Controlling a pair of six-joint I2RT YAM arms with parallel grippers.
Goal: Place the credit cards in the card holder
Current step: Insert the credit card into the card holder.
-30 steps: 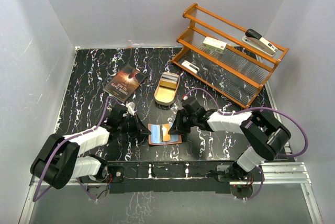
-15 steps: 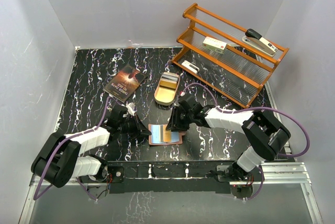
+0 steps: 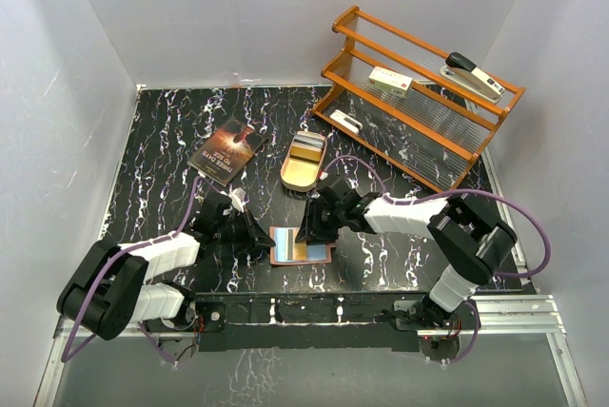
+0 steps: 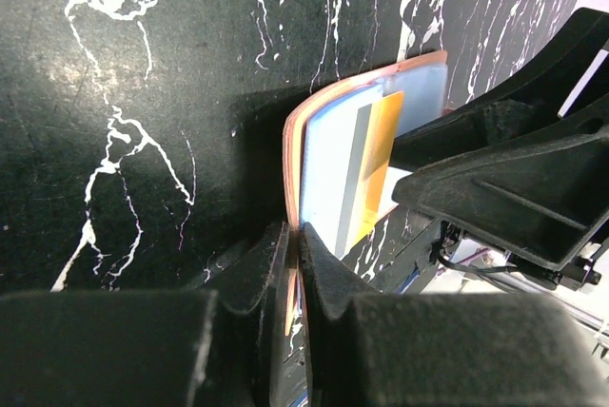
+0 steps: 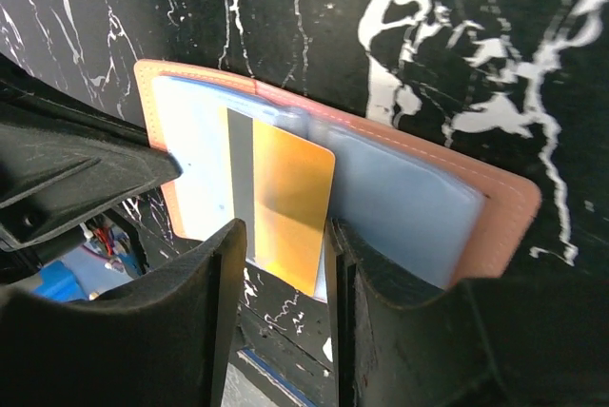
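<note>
The reddish-brown card holder (image 3: 301,246) lies open near the table's front edge, its clear sleeves facing up (image 5: 419,193). A gold-orange credit card (image 5: 290,207) with a grey stripe lies along the fold, its ends within the holder's edges. My left gripper (image 4: 297,233) is shut on the holder's left edge (image 4: 328,145). My right gripper (image 5: 285,269) is open, its fingers either side of the card's end, and the card (image 4: 379,155) shows beside it. More credit cards (image 3: 308,148) sit in the tin.
A tan oval tin (image 3: 297,177) stands behind the holder, and a dark book (image 3: 226,152) lies at the back left. A wooden rack (image 3: 419,107) at the back right carries a stapler (image 3: 474,76) and a white box (image 3: 390,81).
My right gripper has opened and let go of the gold-orange card, which now rests in the holder. The holder lies flatter. The left gripper keeps its hold.
</note>
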